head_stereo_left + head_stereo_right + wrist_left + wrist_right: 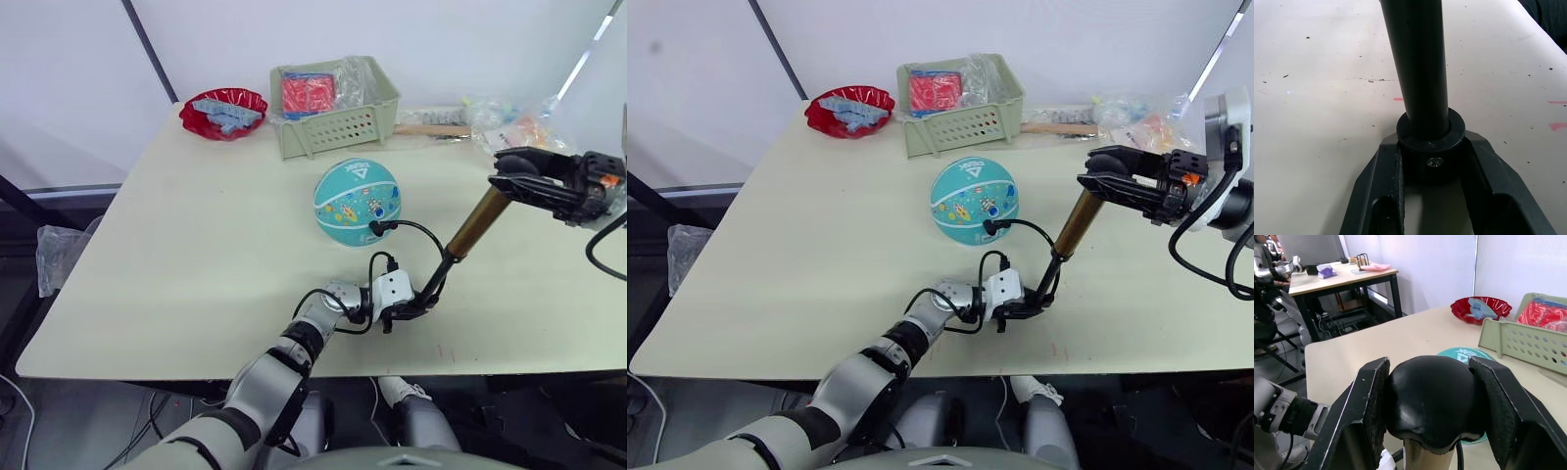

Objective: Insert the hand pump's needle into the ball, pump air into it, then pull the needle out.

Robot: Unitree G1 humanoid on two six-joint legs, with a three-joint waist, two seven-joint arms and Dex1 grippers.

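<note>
— While both arms lock onto the pump (479,223), what's in the containers beyond them?

— Past the ball (357,202), a pale green basket (338,125) holds a red packet (308,95) and clear plastic wrap (358,78). Beside it, a red bowl (223,113) carries something grey-blue.

— And the grippers?

— Left gripper (407,309) is clamped on the pump's black base cap, low on the table (196,255). Right gripper (516,178) squeezes the black handle up top, so the pump leans from left gripper up toward right, gold barrel between them.

— Where's the ball sitting?

— On the table, just beyond the left gripper. The hose (421,230) loops from the pump's lower end to a black fitting touching the ball's near side. The needle itself, too small to make out.

— What does the left wrist camera give us?

— Close-up: both fingers (1378,196) hugging the round base cap, a screw in it, dark shaft rising, speckled tabletop around.

— And the right wrist?

— Padded fingers (1369,406) pinching the rounded handle (1432,399), a sliver of ball (1465,354) behind it, the bowl and basket further off, plus a second desk (1337,279) across the room that the head cameras miss.
</note>
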